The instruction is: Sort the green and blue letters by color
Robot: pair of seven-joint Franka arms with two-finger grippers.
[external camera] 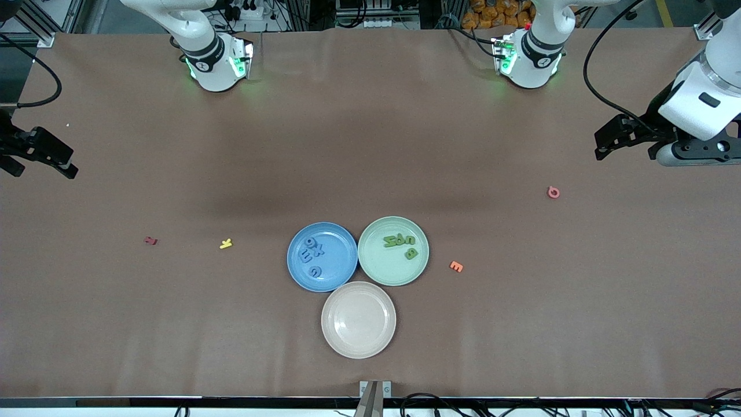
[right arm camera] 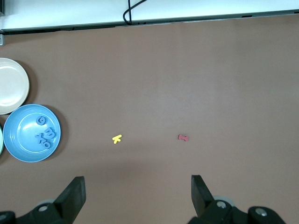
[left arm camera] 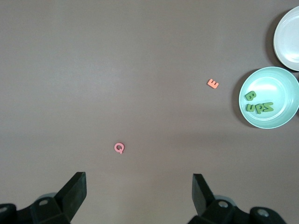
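Several light blue letters (external camera: 312,255) (right arm camera: 44,133) lie in the blue plate (external camera: 338,260) (right arm camera: 18,140). Several green letters (external camera: 400,243) (left arm camera: 258,105) lie in the green plate (external camera: 382,263) (left arm camera: 275,88) beside it. My left gripper (external camera: 602,147) (left arm camera: 139,179) hangs open and empty over bare table at the left arm's end, near a pink letter. My right gripper (external camera: 68,162) (right arm camera: 138,182) hangs open and empty over bare table at the right arm's end. Both are well away from the plates.
An empty cream plate (external camera: 358,319) (left arm camera: 289,37) (right arm camera: 9,86) sits nearer the front camera, touching both plates. Loose on the table lie a pink letter (external camera: 553,192) (left arm camera: 119,148), an orange E (external camera: 456,266) (left arm camera: 213,83), a yellow letter (external camera: 226,244) (right arm camera: 117,138) and a red letter (external camera: 151,240) (right arm camera: 183,137).
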